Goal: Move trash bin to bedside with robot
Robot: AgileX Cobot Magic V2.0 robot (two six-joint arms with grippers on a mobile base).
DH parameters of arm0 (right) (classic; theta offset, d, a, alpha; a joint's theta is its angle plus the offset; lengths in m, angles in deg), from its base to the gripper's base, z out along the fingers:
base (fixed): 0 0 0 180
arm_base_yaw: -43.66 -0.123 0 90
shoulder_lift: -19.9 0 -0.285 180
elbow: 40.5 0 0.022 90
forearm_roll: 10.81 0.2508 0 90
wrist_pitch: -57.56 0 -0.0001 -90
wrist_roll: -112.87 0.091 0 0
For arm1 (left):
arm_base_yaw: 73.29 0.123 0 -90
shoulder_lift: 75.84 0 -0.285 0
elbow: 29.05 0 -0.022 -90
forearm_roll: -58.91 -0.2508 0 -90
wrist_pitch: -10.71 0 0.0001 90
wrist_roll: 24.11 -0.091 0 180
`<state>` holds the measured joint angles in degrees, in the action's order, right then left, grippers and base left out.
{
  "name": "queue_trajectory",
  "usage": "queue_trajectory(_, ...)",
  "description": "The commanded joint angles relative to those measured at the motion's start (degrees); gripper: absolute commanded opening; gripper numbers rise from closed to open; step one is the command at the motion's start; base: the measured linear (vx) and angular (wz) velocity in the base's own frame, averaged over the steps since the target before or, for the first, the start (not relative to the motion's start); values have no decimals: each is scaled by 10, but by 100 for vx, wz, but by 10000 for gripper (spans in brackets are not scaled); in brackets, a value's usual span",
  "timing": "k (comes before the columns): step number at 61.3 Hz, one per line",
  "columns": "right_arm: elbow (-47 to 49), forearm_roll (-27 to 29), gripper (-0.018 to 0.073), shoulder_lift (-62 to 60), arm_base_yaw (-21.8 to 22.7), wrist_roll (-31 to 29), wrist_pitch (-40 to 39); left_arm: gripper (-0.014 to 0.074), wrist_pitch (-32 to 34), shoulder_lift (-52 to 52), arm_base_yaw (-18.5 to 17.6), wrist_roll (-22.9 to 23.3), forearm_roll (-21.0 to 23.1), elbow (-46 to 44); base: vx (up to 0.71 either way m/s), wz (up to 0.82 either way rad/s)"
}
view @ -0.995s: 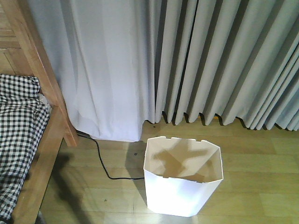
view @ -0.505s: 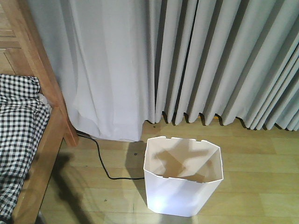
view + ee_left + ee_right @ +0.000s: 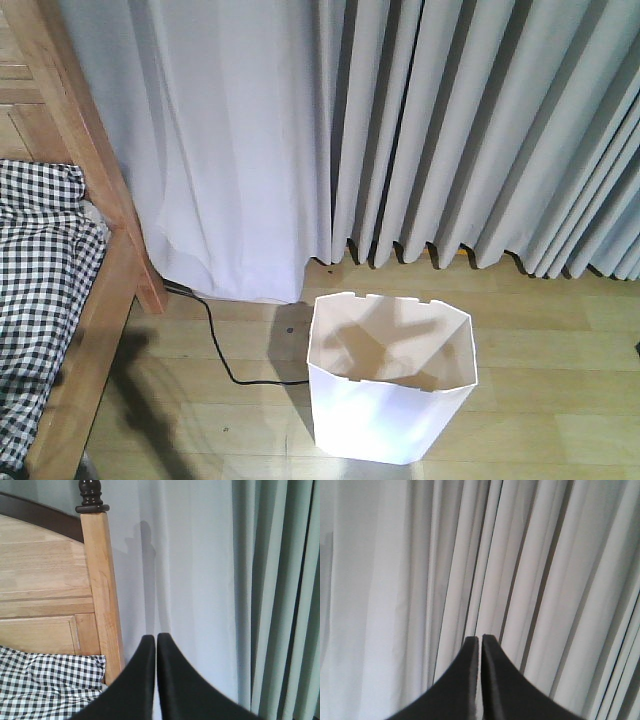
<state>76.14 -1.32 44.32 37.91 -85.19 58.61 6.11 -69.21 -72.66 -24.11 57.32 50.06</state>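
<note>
Standing near the bed (image 3: 95,330) on the left, awaiting placement: trash bin (image 3: 390,385). Hanging idle, fingers together, gripping nothing: left gripper (image 3: 155,639), right gripper (image 3: 480,639).

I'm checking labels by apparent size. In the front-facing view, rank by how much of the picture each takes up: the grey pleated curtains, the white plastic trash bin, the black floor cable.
1. Grey pleated curtains, by far the largest.
2. White plastic trash bin, much nearer the camera, so it looks bigger than it is.
3. Black floor cable, a thin line.
</note>
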Motion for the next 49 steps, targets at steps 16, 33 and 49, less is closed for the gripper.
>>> queue_trajectory(16, -111, -115, -8, -61, 83, 150, -76, -6, 42, -4, -4, 8, 5, 7, 0, 0)
queue_trajectory(33, -155, -123, -8, -179, 85, 177, -29, -6, 43, -3, -4, 8, 5, 7, 0, 0)
queue_trajectory(49, -155, -133, -8, -179, 86, 197, -28, -6, 42, -3, -4, 8, 5, 7, 0, 0)
